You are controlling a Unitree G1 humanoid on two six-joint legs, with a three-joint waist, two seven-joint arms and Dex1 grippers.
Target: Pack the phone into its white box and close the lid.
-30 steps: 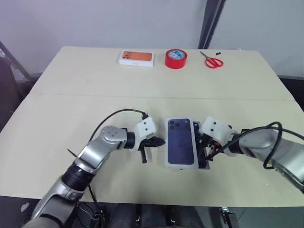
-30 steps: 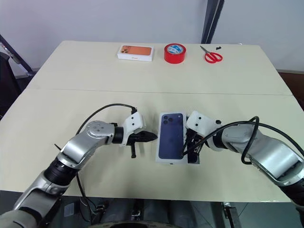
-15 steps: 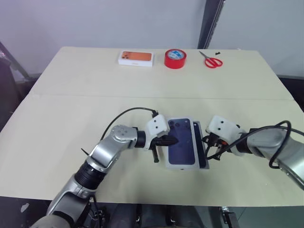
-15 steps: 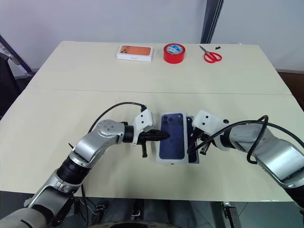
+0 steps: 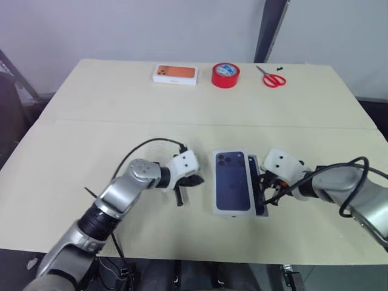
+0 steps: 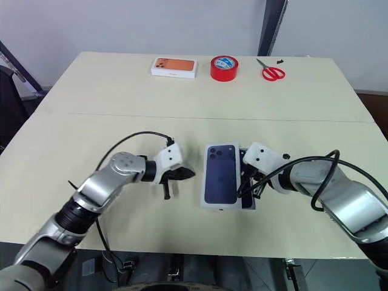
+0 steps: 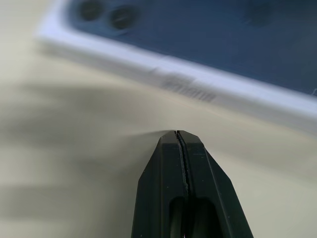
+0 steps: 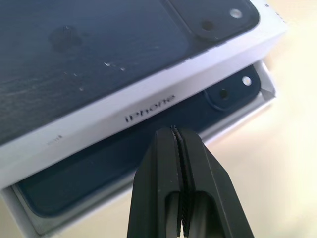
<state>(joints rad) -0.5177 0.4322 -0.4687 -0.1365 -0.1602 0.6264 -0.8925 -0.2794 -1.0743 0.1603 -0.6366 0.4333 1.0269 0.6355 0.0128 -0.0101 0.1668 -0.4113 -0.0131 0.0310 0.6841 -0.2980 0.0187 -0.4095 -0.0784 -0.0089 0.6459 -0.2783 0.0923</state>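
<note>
The phone [image 8: 124, 163] lies in the white box [image 8: 257, 106] near the table's [image 5: 91, 127] front edge. The lid [image 5: 232, 182] sits askew over it, shifted toward 9 o'clock, so a strip of phone and box shows along the 3 o'clock side. At that exposed edge hangs the right gripper [image 5: 265, 185], jaws pressed shut on nothing. The left gripper [image 5: 197, 180], also shut and empty, hovers just off the lid at 9 o'clock. At the table's 12 o'clock edge lie an orange-printed box [image 5: 174, 74], red tape [image 5: 225, 74] and scissors [image 5: 273, 78].
</note>
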